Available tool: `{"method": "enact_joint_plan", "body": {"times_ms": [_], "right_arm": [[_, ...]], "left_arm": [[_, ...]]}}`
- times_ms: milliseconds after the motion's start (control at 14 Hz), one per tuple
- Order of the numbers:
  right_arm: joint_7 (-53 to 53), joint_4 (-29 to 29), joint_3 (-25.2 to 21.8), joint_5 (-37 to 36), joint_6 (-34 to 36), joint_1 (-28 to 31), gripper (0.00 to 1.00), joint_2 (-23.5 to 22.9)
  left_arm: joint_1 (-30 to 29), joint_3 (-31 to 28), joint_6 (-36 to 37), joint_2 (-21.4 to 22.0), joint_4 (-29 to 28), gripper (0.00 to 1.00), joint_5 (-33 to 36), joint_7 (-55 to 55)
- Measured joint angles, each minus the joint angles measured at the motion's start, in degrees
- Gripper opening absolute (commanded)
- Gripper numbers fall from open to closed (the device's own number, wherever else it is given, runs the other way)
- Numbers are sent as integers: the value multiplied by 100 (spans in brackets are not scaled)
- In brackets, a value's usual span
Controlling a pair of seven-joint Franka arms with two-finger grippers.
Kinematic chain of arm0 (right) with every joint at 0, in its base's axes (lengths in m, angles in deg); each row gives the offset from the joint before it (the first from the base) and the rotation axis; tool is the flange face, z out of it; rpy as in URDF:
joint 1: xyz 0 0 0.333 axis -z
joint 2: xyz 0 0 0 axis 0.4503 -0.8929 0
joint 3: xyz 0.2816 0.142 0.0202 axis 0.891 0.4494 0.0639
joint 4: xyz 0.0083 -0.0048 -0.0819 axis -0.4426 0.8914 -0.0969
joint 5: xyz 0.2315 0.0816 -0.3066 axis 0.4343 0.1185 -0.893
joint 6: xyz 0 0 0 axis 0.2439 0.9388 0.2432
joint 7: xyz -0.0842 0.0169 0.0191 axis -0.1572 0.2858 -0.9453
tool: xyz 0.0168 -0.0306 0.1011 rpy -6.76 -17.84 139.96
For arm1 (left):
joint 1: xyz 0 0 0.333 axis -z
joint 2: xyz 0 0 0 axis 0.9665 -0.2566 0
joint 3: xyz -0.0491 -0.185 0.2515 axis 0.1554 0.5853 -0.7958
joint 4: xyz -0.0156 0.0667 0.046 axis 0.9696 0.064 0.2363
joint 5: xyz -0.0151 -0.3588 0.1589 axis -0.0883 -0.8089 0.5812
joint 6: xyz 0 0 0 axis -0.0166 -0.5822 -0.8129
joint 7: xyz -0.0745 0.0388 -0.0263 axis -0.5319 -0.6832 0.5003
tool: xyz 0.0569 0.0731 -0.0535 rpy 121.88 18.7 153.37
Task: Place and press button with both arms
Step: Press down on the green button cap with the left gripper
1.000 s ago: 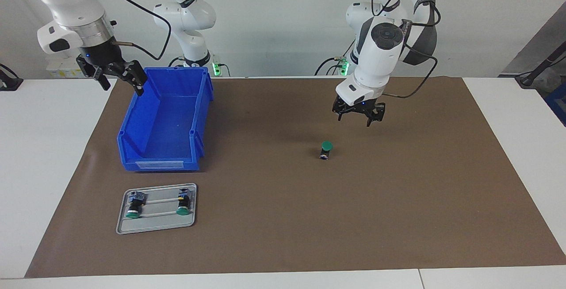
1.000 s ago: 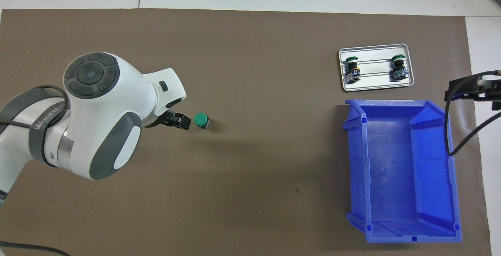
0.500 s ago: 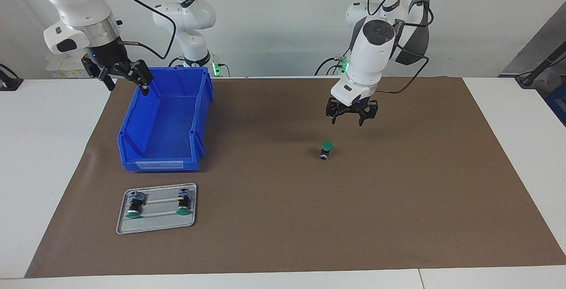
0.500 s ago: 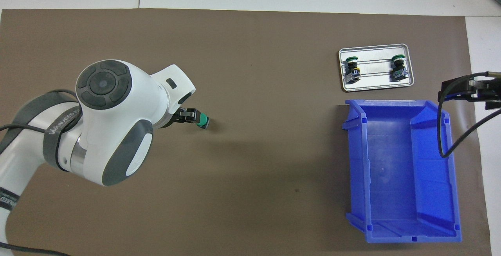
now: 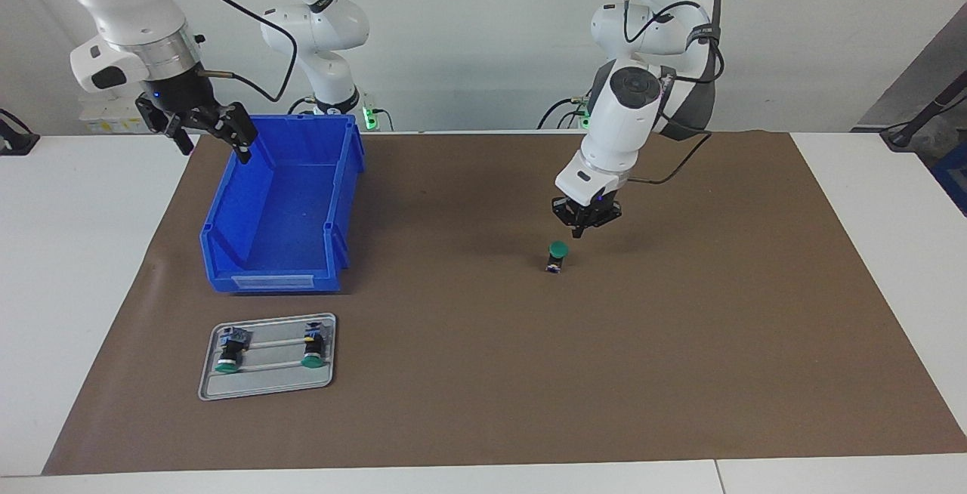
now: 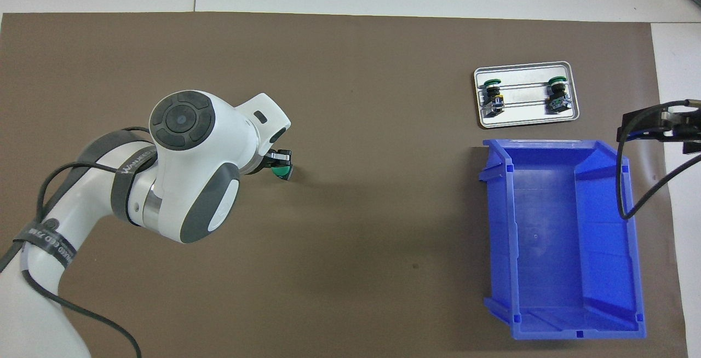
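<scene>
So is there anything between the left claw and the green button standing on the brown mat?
Nothing visible. The left claw is shut and hangs just above the button, with only air between its tip and the green cap. The bin and tray sit toward the right arm's end.

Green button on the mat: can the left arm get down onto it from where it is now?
Probably yes. The left gripper, fingers shut, hangs just above the button, which stands upright and alone on the brown mat with nothing between them.
</scene>
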Motion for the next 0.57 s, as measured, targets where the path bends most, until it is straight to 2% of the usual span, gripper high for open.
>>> {"method": "enact_joint_plan", "body": {"times_ms": [571], "right_arm": [[0, 4, -13, 0, 0, 6, 100, 0]], "left_arm": [[57, -11, -393, -186, -50, 0, 0, 32]]}}
